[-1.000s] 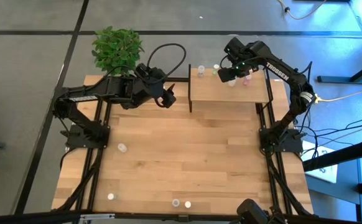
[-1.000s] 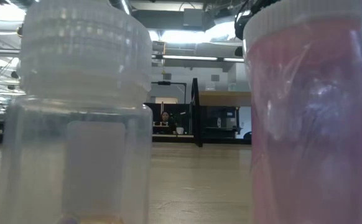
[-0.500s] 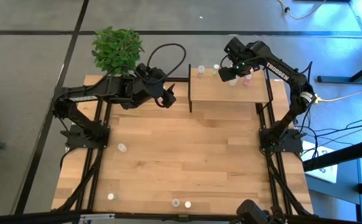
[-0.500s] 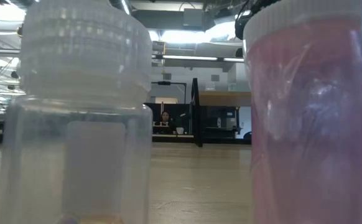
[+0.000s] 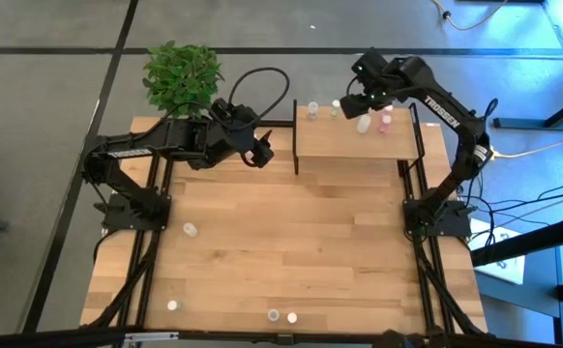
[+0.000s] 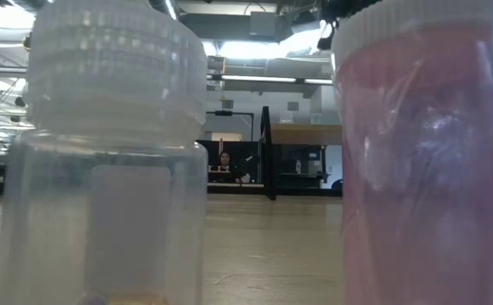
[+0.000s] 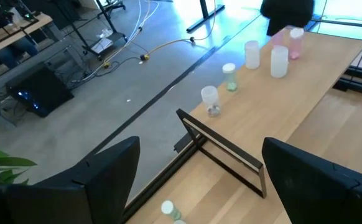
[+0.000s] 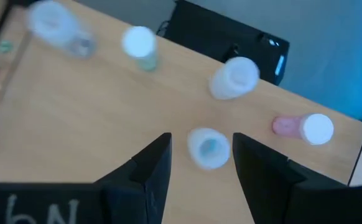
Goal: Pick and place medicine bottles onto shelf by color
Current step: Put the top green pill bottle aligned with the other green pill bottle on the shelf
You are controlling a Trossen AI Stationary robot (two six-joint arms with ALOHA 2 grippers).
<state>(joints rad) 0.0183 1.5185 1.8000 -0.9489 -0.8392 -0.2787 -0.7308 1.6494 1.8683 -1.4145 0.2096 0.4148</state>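
Note:
The light-wood shelf [image 5: 354, 145] stands at the table's far right. Several medicine bottles stand in a row along its far edge, among them a pink one [image 5: 386, 121] and a white one [image 5: 364, 124]. My right gripper [image 5: 359, 104] hangs open above the white bottle [image 8: 208, 148], which rests on its base on the shelf and shows between the fingers without touching them. My left gripper [image 5: 262, 153] hovers open, left of the shelf, with nothing in it [image 7: 199, 149]. More bottles rest on the table [image 5: 191, 229], [image 5: 172, 304], [image 5: 274, 315].
A green plant [image 5: 180, 77] stands at the far left corner behind my left arm. In the low view a clear bottle [image 6: 115, 169] and a pink bottle [image 6: 424, 169] stand right at the camera and hide most of the table. A person [image 6: 224, 159] sits far behind.
My right gripper has risen off the shelf and drawn a little toward the table's far edge, tipping slightly. The white bottle stays standing on the shelf below it. The gap between its fingers has not changed.

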